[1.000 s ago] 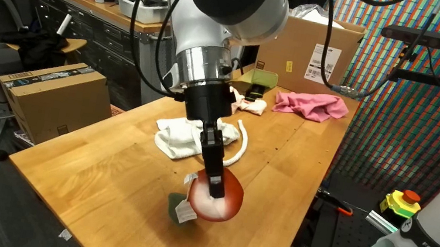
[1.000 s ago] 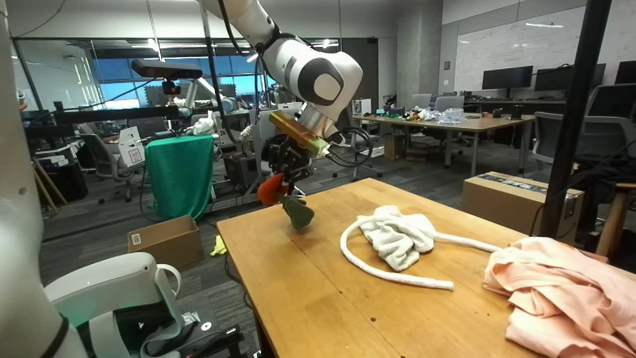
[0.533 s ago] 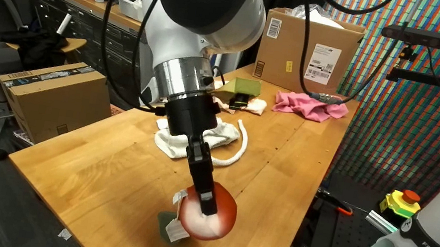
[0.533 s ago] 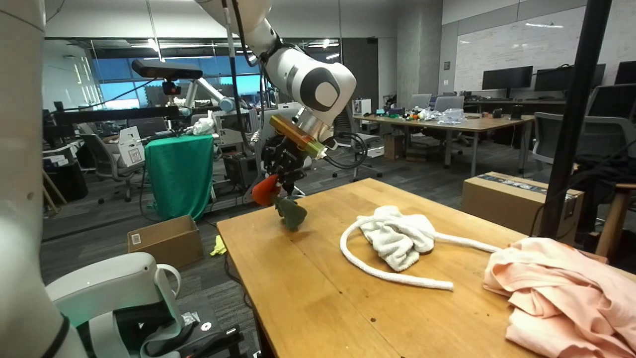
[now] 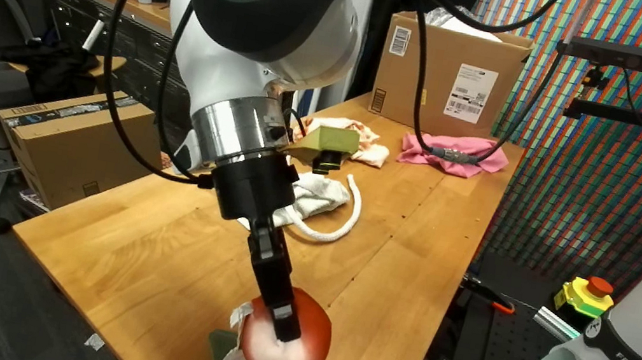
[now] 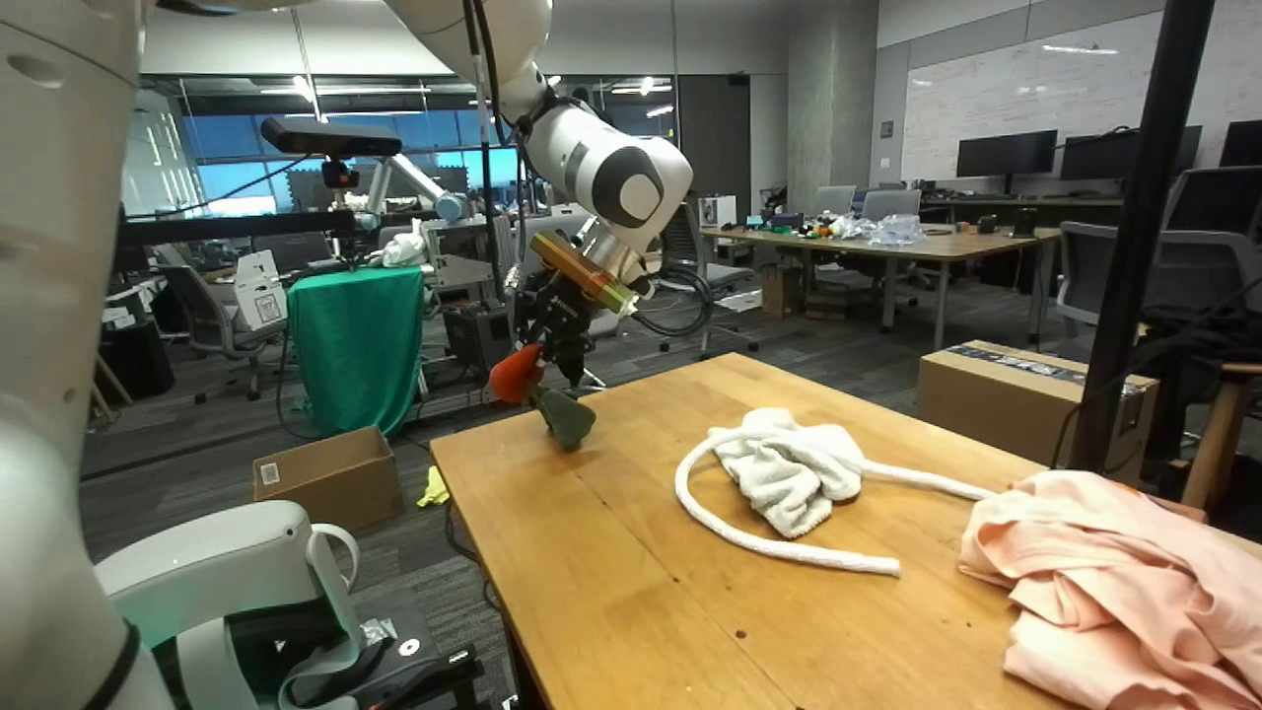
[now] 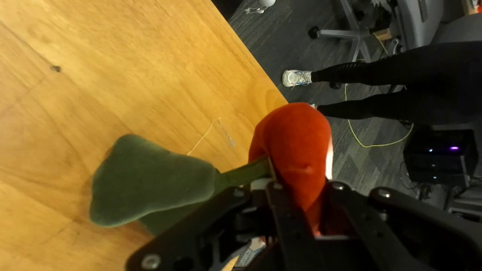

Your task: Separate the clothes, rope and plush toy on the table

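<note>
The plush toy, red and white (image 5: pixel 316 337) with green leaves, also shows in an exterior view (image 6: pixel 515 375) and the wrist view (image 7: pixel 297 139). My gripper (image 5: pixel 286 326) is shut on its red part, which fills the space between the fingers (image 7: pixel 303 188). The toy hangs low over the table's end; I cannot tell if a green leaf (image 6: pixel 567 419) touches the wood. A white cloth (image 6: pixel 789 483) lies mid-table, with the white rope (image 6: pixel 779 547) across and around it. A peach cloth (image 6: pixel 1124 582) and a pink cloth (image 5: pixel 460 154) lie toward the far end.
A large cardboard box (image 5: pixel 440 76) stands at the table's far end, behind the cloths. The table edge (image 7: pixel 260 62) is close to the toy in the wrist view. A second Franka arm (image 5: pixel 628 357) stands beside the table. A person's legs (image 7: pixel 376 71) show beyond the edge.
My gripper has carried the plush toy further toward the table's end, away from the white cloth and rope, and stays shut on it. The cloths and rope have not moved.
</note>
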Tool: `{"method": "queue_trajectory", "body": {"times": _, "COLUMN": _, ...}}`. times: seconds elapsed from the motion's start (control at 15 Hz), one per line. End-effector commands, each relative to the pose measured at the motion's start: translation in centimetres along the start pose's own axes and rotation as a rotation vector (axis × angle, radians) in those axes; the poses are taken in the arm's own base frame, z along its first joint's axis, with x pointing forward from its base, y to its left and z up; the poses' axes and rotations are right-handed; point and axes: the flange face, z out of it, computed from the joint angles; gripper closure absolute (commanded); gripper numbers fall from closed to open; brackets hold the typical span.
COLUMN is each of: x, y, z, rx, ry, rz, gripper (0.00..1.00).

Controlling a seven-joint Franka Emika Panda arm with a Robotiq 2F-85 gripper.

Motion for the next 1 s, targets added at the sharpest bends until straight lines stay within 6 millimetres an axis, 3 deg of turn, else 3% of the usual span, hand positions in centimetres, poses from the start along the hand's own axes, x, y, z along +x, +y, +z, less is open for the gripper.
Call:
{"method": "queue_trajectory", "body": {"times": 0.0, "x": 1.3, "y": -0.7, "z": -0.4, "rx": 0.007, "ry": -0.021, "rz": -0.016, "gripper": 0.84}}
{"method": "queue_trajectory", "body": {"times": 0.53, "x": 1.5, "y": 0.6, "z": -0.3, "rx": 0.006, "ry": -0.083, "rz": 0.008, "gripper": 0.87}}
{"method": "queue_trajectory", "body": {"times": 0.6, "x": 1.4, "y": 0.9, "z": -0.3, "rx": -0.001, "ry": -0.093, "rz": 0.013, "gripper": 0.68}}
{"method": "queue_trajectory", "body": {"times": 0.93, "x": 0.9, "y": 1.7, "z": -0.8, "rx": -0.044, "ry": -0.133, "rz": 0.029, "gripper": 0.29}}
